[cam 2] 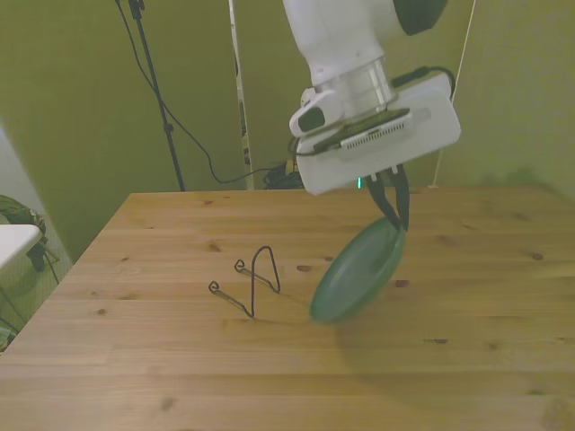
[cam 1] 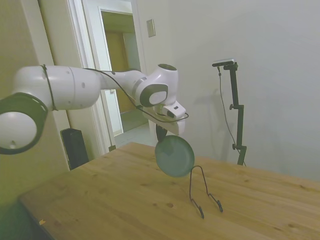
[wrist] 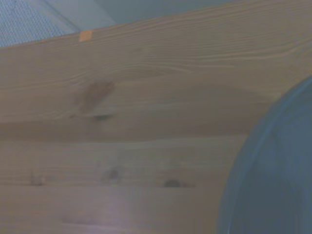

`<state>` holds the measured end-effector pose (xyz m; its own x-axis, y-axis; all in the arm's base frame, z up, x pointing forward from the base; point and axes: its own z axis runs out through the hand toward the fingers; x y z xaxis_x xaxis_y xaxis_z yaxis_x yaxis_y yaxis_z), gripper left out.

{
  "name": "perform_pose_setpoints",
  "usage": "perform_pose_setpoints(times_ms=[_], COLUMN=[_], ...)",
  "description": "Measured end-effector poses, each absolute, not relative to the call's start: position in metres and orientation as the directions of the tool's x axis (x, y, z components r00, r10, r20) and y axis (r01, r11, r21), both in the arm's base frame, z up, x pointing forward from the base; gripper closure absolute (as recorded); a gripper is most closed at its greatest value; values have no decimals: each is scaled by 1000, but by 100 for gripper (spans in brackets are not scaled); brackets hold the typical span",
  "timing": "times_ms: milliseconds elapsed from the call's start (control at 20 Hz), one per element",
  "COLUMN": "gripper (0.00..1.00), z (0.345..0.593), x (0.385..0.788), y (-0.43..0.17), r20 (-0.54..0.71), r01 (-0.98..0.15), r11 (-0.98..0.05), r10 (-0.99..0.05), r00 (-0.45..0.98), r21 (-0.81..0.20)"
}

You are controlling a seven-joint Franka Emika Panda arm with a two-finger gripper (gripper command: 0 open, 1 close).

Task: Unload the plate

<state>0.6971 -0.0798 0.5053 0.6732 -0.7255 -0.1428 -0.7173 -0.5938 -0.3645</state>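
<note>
gripper pinched on the plate at its 1 o'clock rim, plate hanging tilted over the table just clear of the wire stand; stiff, smooth, breakable, likely swings on that edge grip

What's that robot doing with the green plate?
The white robot arm is holding the dark grey-green plate by its top rim in its hand. The plate hangs tilted just above the wooden table, beside a thin black wire stand. The plate is out of the stand, which holds nothing now. It does not look set down yet.
</note>
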Motion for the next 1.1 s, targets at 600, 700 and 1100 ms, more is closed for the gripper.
perform_pose_setpoints(times_ms=[600,700,1100], gripper=[100,100,0], z=[404,389,393], x=[773,779,785], y=[-68,-69,-72], r20=[-154,-156,-150], r01=[-735,-742,-738], r11=[-606,-604,-611], r10=[-730,-736,-732], r00=[665,659,664], r21=[-304,-290,-285])
